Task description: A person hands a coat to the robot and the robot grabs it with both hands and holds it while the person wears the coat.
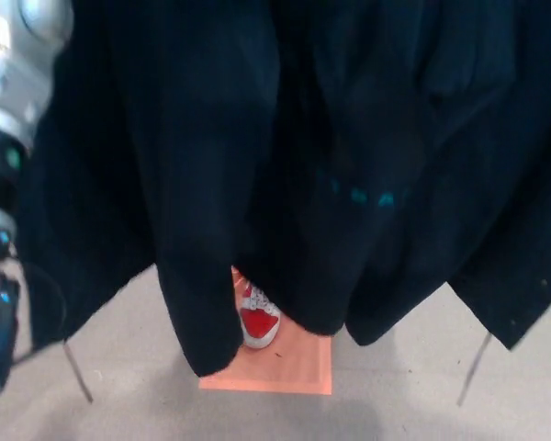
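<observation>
A dark navy coat (285,156) hangs in long folds and fills most of the head view, with small teal lettering (360,196) on one fold. Its lower hems reach down toward the floor. Only my left forearm (9,101), silver and black, shows at the left edge beside the coat. Neither hand is visible; both lie beyond the top of the picture. A person's red and white shoe (257,317) peeks out under the coat's hem.
An orange square mat (294,367) lies on the grey floor under the shoe. A thin cord (473,367) dangles from the coat at lower right, and another (73,367) hangs at lower left.
</observation>
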Motion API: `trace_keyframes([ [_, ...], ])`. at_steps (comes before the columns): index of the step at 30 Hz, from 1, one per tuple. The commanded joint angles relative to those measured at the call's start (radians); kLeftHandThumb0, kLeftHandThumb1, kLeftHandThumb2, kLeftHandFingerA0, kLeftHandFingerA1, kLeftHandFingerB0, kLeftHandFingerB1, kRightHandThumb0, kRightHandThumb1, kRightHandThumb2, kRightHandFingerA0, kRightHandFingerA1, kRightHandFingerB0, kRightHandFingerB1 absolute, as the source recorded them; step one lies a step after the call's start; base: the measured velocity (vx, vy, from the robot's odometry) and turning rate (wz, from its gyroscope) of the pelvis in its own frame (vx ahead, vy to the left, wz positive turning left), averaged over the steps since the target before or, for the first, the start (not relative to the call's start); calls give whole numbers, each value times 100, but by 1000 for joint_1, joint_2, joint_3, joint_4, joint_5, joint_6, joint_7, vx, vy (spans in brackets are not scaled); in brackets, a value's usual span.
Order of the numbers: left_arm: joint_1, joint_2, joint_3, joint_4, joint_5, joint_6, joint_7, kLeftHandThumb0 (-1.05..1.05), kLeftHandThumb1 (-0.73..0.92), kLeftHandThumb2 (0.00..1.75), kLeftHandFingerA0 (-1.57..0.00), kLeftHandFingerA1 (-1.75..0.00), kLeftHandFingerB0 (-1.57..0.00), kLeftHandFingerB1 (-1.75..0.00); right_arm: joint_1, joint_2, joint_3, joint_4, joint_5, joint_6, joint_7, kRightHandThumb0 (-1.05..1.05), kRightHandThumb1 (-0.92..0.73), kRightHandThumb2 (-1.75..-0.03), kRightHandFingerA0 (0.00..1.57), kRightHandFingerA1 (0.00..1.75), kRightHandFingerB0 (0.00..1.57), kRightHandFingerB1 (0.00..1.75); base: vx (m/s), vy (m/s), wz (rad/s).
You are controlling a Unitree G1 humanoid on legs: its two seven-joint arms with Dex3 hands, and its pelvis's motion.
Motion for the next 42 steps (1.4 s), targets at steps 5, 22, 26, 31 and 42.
trace_keyframes([
  [5,-351,166,31,175,3,-105,251,-39,84,66,-92,-175,-66,-159,-348,-218,-35,192,-52,-229,-216,-39,-84,-72,94,175,79,154,0,0,0],
  [22,-729,148,-166,486,66,-124,252,-38,80,64,-95,-175,-69,-166,-781,-99,102,597,-84,-272,-226,-39,-82,-65,99,175,74,164,0,0,0],
  [26,-777,139,-174,518,43,-132,227,-37,79,64,-93,-175,-68,-167,-833,-90,131,648,-94,-270,-228,-38,-82,-65,99,175,74,164,0,0,0],
  [31,-852,134,-216,556,52,-139,215,-45,58,91,-122,-147,-91,-130,-908,-73,166,704,-92,-245,-199,-38,-82,-65,97,175,71,168,0,0,0],
  [42,-1027,154,-374,625,131,-82,92,-45,58,93,-115,-139,-92,-119,-1067,-53,255,777,-137,-137,-104,-40,-76,-69,90,175,72,156,0,0,0],
])
